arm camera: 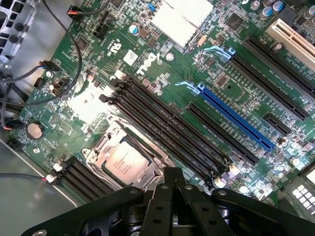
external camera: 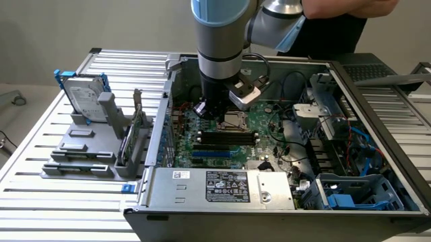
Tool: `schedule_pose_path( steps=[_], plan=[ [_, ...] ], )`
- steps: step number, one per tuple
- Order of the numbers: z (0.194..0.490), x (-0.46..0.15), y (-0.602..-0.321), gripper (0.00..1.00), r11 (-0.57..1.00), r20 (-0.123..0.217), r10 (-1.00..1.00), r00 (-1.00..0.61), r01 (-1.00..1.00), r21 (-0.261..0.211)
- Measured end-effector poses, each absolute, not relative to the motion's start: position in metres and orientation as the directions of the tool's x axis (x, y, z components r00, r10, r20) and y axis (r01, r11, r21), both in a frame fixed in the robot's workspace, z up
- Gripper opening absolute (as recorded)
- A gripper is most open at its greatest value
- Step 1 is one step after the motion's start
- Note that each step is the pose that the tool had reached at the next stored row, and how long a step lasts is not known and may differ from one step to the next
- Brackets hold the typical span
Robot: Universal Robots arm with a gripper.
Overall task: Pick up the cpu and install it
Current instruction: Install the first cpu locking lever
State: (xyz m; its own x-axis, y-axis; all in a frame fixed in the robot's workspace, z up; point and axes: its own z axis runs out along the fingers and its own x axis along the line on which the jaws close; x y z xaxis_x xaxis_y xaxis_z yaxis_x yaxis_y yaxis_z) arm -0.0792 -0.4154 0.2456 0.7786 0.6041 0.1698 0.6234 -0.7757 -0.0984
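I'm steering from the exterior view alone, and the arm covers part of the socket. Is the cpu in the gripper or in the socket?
Observer: In the socket. The wrist view shows the cpu lying flat, silver face up, inside the metal socket frame.
Operator: Where is the gripper relative to it?
Observer: The gripper sits by the frame's edge on the side of the black memory slots, off the cpu's face. I can't tell whether it touches the frame.
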Motion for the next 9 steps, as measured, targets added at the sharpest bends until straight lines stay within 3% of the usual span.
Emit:
schedule_pose_path(
  steps=[9],
  plan=[
    [0.2421, -0.0795, -0.4154, 0.11, -0.776, 0.166, 0.604, 0.779, 0.623, -0.101]
  ],
)
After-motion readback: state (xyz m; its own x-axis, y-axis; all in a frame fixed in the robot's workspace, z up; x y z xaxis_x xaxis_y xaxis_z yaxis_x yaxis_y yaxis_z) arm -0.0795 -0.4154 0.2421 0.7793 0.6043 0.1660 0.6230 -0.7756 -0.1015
